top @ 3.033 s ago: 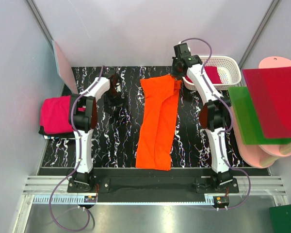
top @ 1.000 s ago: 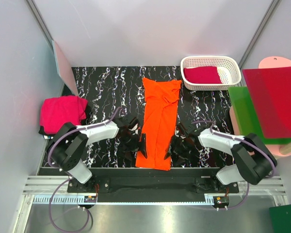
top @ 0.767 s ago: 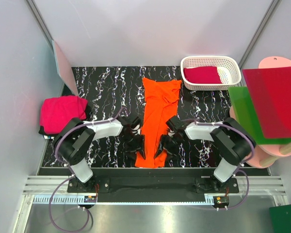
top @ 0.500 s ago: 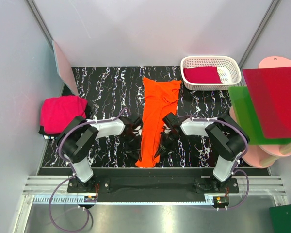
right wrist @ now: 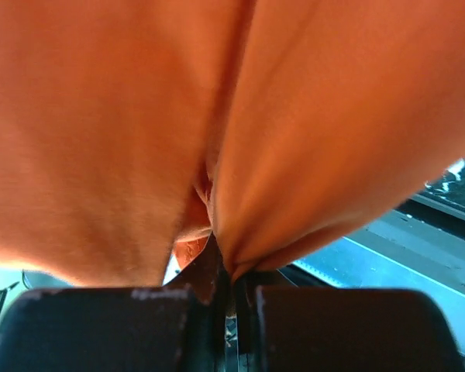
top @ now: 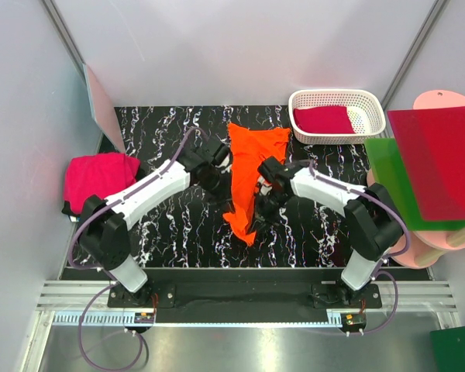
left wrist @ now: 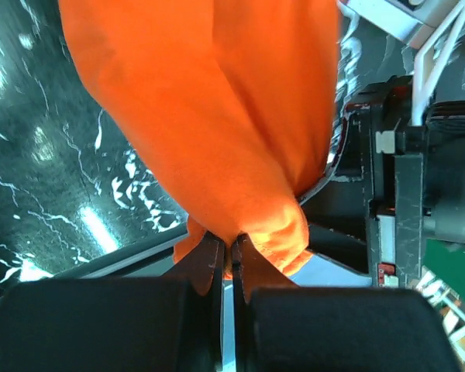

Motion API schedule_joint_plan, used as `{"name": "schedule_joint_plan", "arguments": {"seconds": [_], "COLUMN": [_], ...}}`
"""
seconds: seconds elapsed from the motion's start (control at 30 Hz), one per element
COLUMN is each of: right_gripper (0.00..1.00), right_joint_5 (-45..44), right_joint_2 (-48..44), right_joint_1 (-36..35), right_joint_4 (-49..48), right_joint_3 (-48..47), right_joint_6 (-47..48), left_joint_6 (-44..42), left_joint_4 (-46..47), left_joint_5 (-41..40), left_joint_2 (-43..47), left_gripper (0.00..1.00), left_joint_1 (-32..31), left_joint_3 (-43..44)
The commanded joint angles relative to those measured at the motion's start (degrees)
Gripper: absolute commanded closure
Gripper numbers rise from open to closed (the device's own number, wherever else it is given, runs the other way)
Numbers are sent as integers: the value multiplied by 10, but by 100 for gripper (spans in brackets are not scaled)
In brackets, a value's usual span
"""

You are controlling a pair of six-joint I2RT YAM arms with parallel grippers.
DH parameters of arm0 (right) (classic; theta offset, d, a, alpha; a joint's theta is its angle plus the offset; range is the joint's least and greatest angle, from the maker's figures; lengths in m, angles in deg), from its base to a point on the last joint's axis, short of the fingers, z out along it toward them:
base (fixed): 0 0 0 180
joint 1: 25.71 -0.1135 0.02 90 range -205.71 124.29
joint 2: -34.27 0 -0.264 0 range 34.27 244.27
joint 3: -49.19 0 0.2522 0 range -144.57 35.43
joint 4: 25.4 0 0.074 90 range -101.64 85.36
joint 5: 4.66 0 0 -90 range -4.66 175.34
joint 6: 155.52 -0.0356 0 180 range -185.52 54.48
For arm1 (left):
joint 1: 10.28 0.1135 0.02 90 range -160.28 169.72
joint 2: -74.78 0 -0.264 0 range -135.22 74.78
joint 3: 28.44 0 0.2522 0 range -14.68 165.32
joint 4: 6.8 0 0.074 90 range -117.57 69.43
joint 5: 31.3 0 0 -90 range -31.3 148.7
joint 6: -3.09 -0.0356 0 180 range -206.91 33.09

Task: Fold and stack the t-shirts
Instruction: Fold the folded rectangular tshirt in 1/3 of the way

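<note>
The orange t-shirt [top: 254,147] lies lengthwise on the black marbled table [top: 170,232]. Its near end is raised off the table and sags in a loose fold [top: 245,221]. My left gripper [top: 223,177] is shut on the shirt's left hem edge, and orange cloth [left wrist: 209,116] bunches at the pinched fingertips [left wrist: 231,252]. On the opposite edge my right gripper [top: 266,190] is shut on the cloth [right wrist: 217,101], whose fold is nipped between its tips [right wrist: 226,267]. A folded magenta t-shirt [top: 101,182] rests at the table's left edge. A crimson t-shirt [top: 323,118] lies in the white basket [top: 337,95].
Stiff red sheet [top: 442,159] and green sheet [top: 395,182] lie over pale pink boards [top: 430,240] to the right of the table. Another pink board [top: 105,105] leans at the back left. White booth walls enclose the table.
Both grippers shut on the orange shirt's near hem and carried it up and away from the bases, toward the collar. The shirt's near half has left the table.
</note>
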Motion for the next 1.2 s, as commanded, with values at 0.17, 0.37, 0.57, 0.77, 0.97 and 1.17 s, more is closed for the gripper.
{"name": "schedule_joint_plan", "arguments": {"seconds": [0.17,0.37,0.57,0.77,0.97,1.17], "right_gripper": [99,98,91,46,27,100], "right_joint_5": [-106,-128,-172,-325,-435,-252], "right_joint_2": [61,205,341,343,248,155], "right_joint_1": [119,170,174,173,174,173], "right_joint_4": [138,178,233,229,161,82], "right_joint_3": [-165,-308,-489,-571,-538,-399], "right_joint_6": [138,180,192,173,169,199], "left_joint_6": [-14,-46,-86,-126,-151,-157], "left_joint_4": [-47,-73,-79,-41,14,17], "left_joint_5": [-9,21,85,83,94,111], "left_joint_2": [-129,-254,-365,-353,-286,-286], "left_gripper": [100,100,36,1,1,56], "left_joint_1": [54,104,152,185,208,214], "left_joint_3": [143,279,406,364,262,237]}}
